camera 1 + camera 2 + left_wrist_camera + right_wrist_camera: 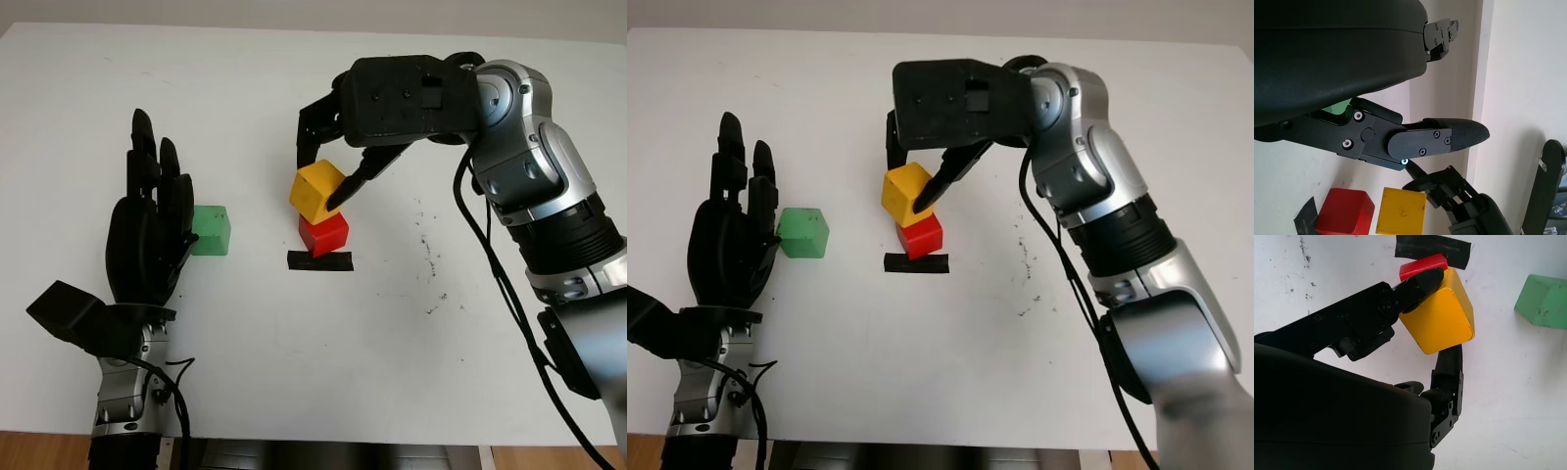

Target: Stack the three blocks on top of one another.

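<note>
- Right hand [328,181] pinching yellow block [316,191], tilted, low over red block [323,233]; apparently lining up for placement.
- Red block just behind black tape strip [319,261], likely the stack marker.
- Green block [210,230] on table [392,343], just beside left hand [149,230].
- Left hand open, holding nothing.

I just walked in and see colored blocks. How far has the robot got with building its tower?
The red block sits by the black tape strip as the base. The right hand grips the yellow block, tilted, at the red one's top, not yet released. The green block waits on the white table beside the open left hand.
</note>
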Motion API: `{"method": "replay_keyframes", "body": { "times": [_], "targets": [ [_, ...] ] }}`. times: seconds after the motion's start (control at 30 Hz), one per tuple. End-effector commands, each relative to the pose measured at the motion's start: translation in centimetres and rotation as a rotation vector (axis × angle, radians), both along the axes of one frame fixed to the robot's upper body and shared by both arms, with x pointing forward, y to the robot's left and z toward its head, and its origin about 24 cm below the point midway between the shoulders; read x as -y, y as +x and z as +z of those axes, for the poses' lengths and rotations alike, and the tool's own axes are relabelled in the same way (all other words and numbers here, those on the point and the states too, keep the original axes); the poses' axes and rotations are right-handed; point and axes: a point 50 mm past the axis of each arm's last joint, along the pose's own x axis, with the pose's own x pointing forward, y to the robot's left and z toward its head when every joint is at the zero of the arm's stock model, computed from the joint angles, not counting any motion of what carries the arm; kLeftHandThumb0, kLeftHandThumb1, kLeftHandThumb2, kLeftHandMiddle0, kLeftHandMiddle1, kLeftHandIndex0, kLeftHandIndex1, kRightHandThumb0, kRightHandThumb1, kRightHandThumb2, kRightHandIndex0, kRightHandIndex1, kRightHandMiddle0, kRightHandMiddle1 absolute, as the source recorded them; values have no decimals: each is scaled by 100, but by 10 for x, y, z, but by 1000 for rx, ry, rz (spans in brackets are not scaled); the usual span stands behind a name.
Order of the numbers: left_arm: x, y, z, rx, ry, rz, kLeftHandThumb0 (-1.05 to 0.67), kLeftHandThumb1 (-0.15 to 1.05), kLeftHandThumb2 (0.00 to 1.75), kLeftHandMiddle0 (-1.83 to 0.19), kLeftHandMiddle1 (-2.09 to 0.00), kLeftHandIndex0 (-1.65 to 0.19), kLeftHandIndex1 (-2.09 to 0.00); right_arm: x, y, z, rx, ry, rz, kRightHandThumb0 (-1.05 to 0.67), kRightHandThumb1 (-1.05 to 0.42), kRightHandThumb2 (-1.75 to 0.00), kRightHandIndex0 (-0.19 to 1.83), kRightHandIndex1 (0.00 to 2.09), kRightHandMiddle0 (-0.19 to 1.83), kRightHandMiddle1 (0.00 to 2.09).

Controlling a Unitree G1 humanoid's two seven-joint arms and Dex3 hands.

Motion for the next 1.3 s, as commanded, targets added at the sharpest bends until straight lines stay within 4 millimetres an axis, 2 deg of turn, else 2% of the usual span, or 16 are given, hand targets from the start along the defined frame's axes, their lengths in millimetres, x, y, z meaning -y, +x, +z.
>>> {"method": "replay_keyframes", "body": {
  "times": [0.0, 1.27],
  "targets": [
    [1, -4, 0, 6, 1, 4, -64, 105, 48, 19, 0, 19, 0, -3, -4, 12, 38, -12, 18, -43, -88, -5, 31, 4, 45, 154],
    [4, -5, -1, 3, -8, 14, -65, 105, 49, 19, 0, 19, 0, -1, -3, -4, 62, -92, -2, -42, -88, -5, 27, 4, 44, 161]
  ]
}}
